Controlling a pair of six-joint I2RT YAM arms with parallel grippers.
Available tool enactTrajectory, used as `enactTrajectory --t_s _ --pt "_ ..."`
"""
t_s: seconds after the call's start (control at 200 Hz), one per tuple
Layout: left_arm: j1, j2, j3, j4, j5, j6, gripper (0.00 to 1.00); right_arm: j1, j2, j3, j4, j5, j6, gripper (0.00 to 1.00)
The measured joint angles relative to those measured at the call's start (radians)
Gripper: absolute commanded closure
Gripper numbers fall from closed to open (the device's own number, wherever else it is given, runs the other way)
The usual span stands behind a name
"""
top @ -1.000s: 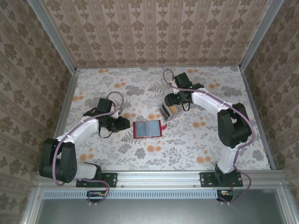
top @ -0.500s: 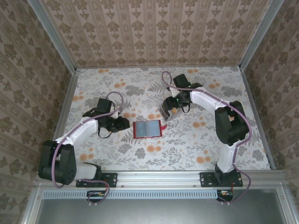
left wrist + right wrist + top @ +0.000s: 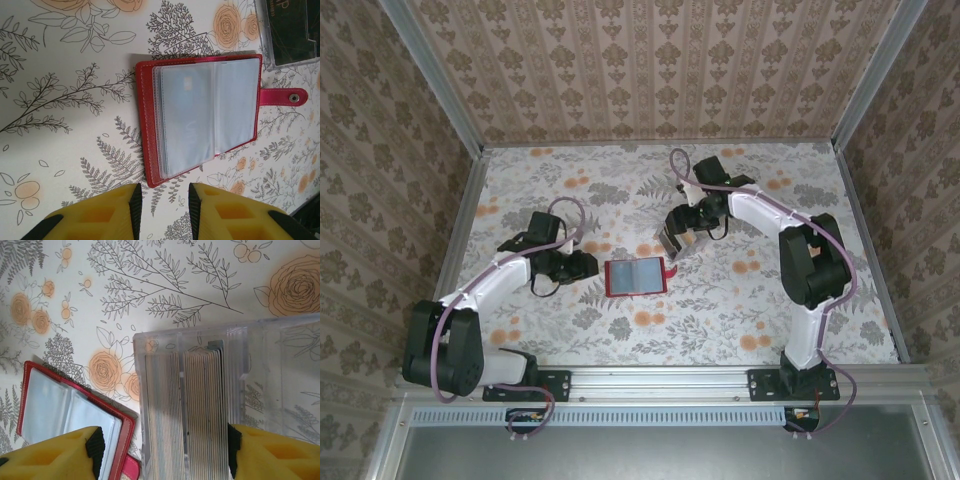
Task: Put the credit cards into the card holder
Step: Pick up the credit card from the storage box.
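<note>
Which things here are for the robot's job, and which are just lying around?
For the job:
the open red card holder
the credit cards, stacked on edge
the clear box around the cards

Just lying about:
the flowery table cover

The left arm (image 3: pixel 485 285) and right arm (image 3: pixel 765 213) had white shells, black joints and purple cables (image 3: pixel 442 335); claw fingers (image 3: pixel 92 220) were yellow, black-padded.
</note>
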State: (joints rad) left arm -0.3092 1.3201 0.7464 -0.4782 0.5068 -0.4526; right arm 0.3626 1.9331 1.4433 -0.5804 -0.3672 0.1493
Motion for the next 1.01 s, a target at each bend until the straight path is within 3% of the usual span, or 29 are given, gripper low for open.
enactTrajectory --t_s 0.345,0.605,1.005 --pt "-0.013 0.014 -0.001 0.011 -0.007 -0.004 0.67 -0.003 0.014 0.002 0.005 0.011 0.011 0.38" --pt "-0.019 0.023 -0.001 0.015 -0.015 -0.012 0.67 -0.058 0.014 -0.037 0.090 -0.112 0.064 0.54" --pt "-0.023 0.024 -0.001 0.015 -0.029 -0.018 0.66 -0.086 0.003 -0.115 0.219 -0.223 0.131 0.66"
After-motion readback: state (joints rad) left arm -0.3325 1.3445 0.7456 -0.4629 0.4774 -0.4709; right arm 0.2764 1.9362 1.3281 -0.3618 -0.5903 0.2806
